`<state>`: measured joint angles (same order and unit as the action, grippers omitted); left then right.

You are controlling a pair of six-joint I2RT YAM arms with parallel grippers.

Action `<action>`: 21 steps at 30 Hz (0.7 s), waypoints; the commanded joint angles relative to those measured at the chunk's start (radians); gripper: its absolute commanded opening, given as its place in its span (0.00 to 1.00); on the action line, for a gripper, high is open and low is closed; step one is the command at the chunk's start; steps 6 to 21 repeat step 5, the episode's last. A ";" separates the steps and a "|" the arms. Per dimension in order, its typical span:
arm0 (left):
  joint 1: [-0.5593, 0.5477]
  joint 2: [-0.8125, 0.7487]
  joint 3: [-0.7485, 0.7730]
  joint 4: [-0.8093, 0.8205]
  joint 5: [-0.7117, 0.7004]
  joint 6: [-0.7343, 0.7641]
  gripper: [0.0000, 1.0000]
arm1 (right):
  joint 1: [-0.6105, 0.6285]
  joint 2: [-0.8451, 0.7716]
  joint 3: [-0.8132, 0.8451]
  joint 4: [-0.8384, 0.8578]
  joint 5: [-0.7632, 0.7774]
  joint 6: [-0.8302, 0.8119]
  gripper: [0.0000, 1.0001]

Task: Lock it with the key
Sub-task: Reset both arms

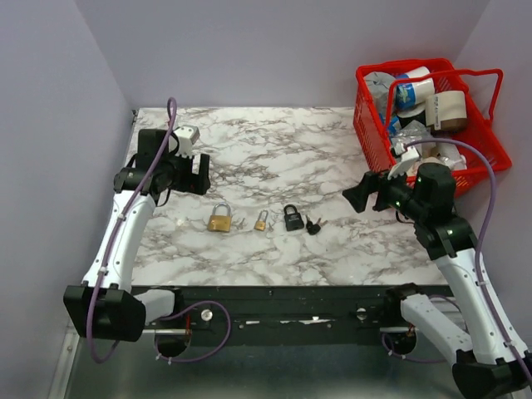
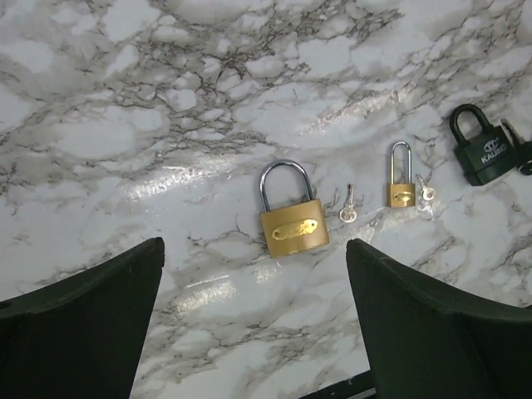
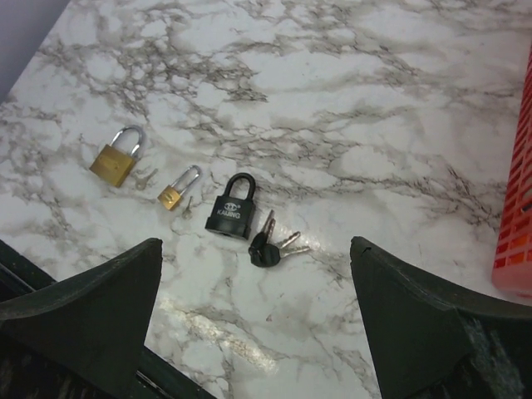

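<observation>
The key, a tiny bunch with black heads and silver blades, lies on the marble table just right of the squat black padlock; the right wrist view shows the bunch beside that padlock. My right gripper hovers open and empty to the right of them, and its wrist view shows the wide gap. My left gripper is open and empty above the table's left part, and its own view shows nothing between the jaws.
A large brass padlock and a small brass padlock lie left of the black one, each with a small silver key beside it. A red basket full of items stands at the back right.
</observation>
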<state>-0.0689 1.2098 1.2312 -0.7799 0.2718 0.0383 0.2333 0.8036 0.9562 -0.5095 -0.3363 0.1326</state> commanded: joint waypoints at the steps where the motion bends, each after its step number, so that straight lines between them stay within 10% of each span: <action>1: -0.051 -0.041 -0.068 0.048 -0.106 0.012 0.99 | -0.028 -0.040 -0.059 -0.012 0.028 0.027 1.00; 21: -0.094 -0.039 -0.070 0.051 -0.150 0.006 0.99 | -0.037 -0.061 -0.079 -0.003 0.022 0.030 1.00</action>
